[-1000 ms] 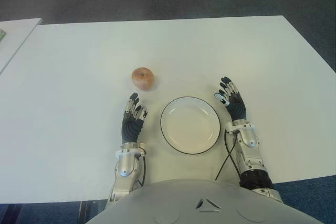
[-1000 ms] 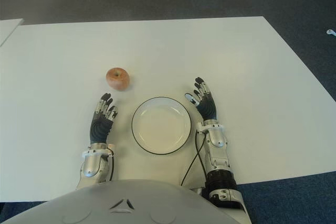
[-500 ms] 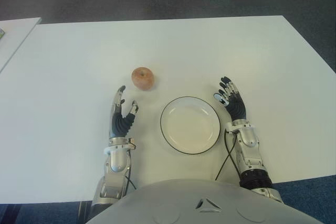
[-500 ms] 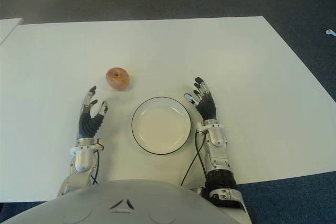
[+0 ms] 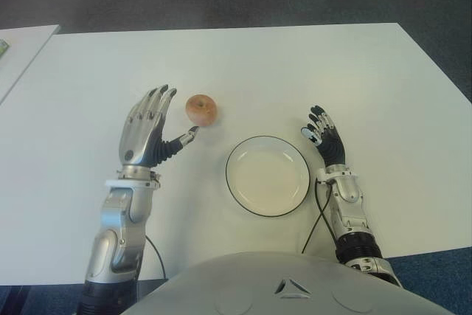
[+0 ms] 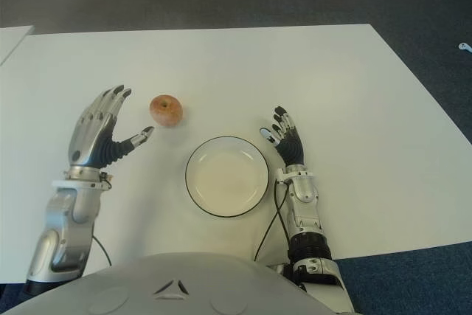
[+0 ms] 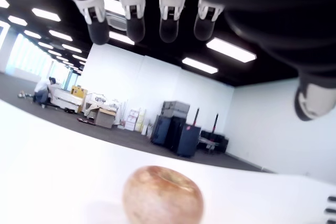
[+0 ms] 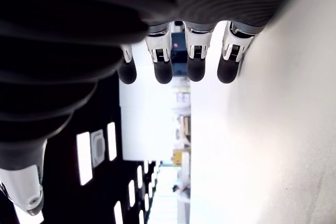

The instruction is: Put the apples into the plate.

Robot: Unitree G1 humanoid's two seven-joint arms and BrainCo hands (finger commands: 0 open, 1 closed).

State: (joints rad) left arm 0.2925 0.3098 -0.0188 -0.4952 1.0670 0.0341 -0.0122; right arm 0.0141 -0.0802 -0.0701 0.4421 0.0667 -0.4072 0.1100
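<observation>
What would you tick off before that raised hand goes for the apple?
1. Left hand open and holding nothing: ok, fingers spread, thumb toward the fruit.
2. Apple free to grasp: ok, it sits alone on the white table, just beyond the thumb tip, not yet touched.
3. Apple ahead of the palm: ok, the left wrist view shows it in front of the fingers.
4. Plate ready: ok, nothing on it.
5. Way from apple to plate: ok, only bare table between them.
6. Right hand out of the way: ok, open, beside the plate on its right side.
</observation>
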